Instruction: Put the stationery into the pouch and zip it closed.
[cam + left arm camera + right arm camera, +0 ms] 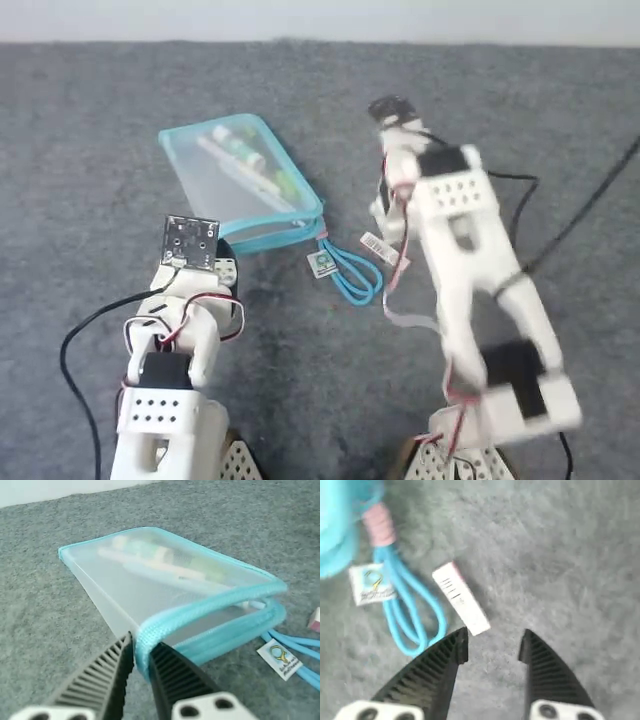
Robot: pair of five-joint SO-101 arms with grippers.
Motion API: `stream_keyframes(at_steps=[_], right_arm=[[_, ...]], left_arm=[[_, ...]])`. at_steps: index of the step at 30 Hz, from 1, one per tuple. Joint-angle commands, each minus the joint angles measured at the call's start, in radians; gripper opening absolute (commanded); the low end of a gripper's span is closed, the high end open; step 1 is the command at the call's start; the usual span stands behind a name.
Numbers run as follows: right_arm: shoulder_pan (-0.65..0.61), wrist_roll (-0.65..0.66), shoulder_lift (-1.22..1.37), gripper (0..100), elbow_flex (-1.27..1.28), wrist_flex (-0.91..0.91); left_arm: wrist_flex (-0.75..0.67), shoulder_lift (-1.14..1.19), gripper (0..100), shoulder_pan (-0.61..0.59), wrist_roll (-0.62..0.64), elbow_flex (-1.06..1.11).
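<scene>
Task partly done. Pouch (165, 580) rests on the grey desk (100, 120) with its near end held up, and several pens (160, 562) and other long bits show through its clear side, so most stationery looks to be inside. One piece is left out: a small white-and-pink eraser (460, 600) (looks like one, barcode label on it) lies on the desk just beside the pouch's blue cord (405, 615) and paper tag (372, 584), apart from the pouch.

The zip looks not closed. In the left wrist view the teal edge shows two lips with a gap between them, though I can't tell how far the slider has run.

Left pincer (141, 645) is clenched on the pouch's teal edge at the near corner, holding it up.

Right pincer (492, 642) is released, jaws spread, above bare desk with the eraser just beyond the tips and not touching it.

Left to do, by my read: grab the eraser, put it in the pouch, then pull the zip shut.
</scene>
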Motion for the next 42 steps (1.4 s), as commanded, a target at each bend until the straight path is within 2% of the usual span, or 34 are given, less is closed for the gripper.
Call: stream_keyframes(at_steps=[1,9,28,42], right_arm=[[-0.045,0.183,-0.163,22.5,0.189,-0.113],[-0.056,0.328,-0.053,18.0,0.259,-0.196],[-0.01,0.325,0.194,17.7,0.265,-0.341],[0.019,0.086,0.188,18.0,0.244,-0.343]], left_arm=[[-0.005,0.005,1,0.015,-0.011,-0.015],[-0.002,0.005,1,0.009,-0.012,-0.013],[-0.002,0.005,1,0.015,-0.012,-0.013],[0.0,0.005,1,0.015,-0.012,-0.013]])
